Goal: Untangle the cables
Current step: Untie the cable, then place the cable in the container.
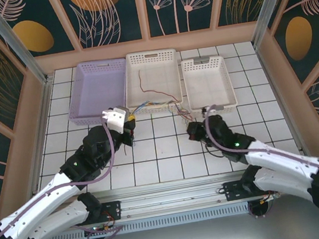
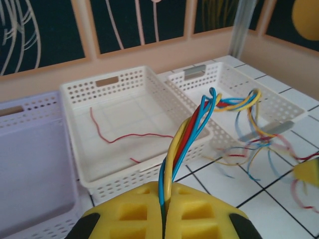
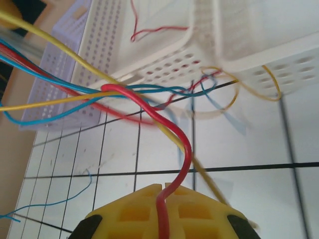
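My left gripper (image 2: pixel 167 199) is shut on a bundle of yellow, red and blue cables (image 2: pixel 187 139) that rises from its fingers and fans out over the tiles to the right. From above, the left gripper (image 1: pixel 131 122) sits just in front of the middle white basket (image 1: pixel 151 53). My right gripper (image 3: pixel 175 191) is shut on one red cable (image 3: pixel 184 149), which curves up into the tangle (image 3: pixel 124 92) of blue, yellow and red strands. The right gripper (image 1: pixel 192 129) is low over the tiles, right of the tangle (image 1: pixel 156 104). A separate red cable (image 2: pixel 129 138) lies inside the middle basket.
Three baskets stand in a row at the back: a purple basket (image 1: pixel 103 62) on the left, the white one in the middle, a smaller white basket (image 1: pixel 202 61) on the right. A blue strand (image 3: pixel 55 201) hangs from the left gripper over the tiles. Wooden walls border the table.
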Action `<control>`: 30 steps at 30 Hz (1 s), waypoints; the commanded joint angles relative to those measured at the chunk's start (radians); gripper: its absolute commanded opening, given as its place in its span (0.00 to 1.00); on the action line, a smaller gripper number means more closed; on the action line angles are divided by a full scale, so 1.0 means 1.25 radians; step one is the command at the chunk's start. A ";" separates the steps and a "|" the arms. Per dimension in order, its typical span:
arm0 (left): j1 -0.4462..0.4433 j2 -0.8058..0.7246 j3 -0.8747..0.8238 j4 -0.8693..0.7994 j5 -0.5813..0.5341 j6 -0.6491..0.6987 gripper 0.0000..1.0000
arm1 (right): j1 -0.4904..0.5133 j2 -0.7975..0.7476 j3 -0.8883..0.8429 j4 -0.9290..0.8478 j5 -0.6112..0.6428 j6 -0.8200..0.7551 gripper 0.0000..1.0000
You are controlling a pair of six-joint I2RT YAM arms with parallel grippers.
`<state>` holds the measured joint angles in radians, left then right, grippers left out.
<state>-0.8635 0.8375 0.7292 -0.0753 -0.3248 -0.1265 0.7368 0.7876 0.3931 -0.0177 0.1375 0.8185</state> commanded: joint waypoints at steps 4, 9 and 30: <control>0.018 0.003 0.031 -0.010 -0.128 0.010 0.00 | -0.043 -0.156 0.001 -0.245 0.055 0.050 0.00; 0.028 -0.002 0.032 -0.009 -0.171 0.011 0.00 | -0.088 -0.255 0.030 -0.387 0.111 0.083 0.00; 0.038 -0.066 -0.011 0.045 0.008 0.037 0.00 | -0.147 -0.065 0.274 -0.179 -0.182 -0.079 0.00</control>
<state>-0.8196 0.7803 0.7238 -0.0731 -0.3916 -0.1089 0.5571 0.6140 0.6537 -0.4088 0.0399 0.7956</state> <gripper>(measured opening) 0.044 0.058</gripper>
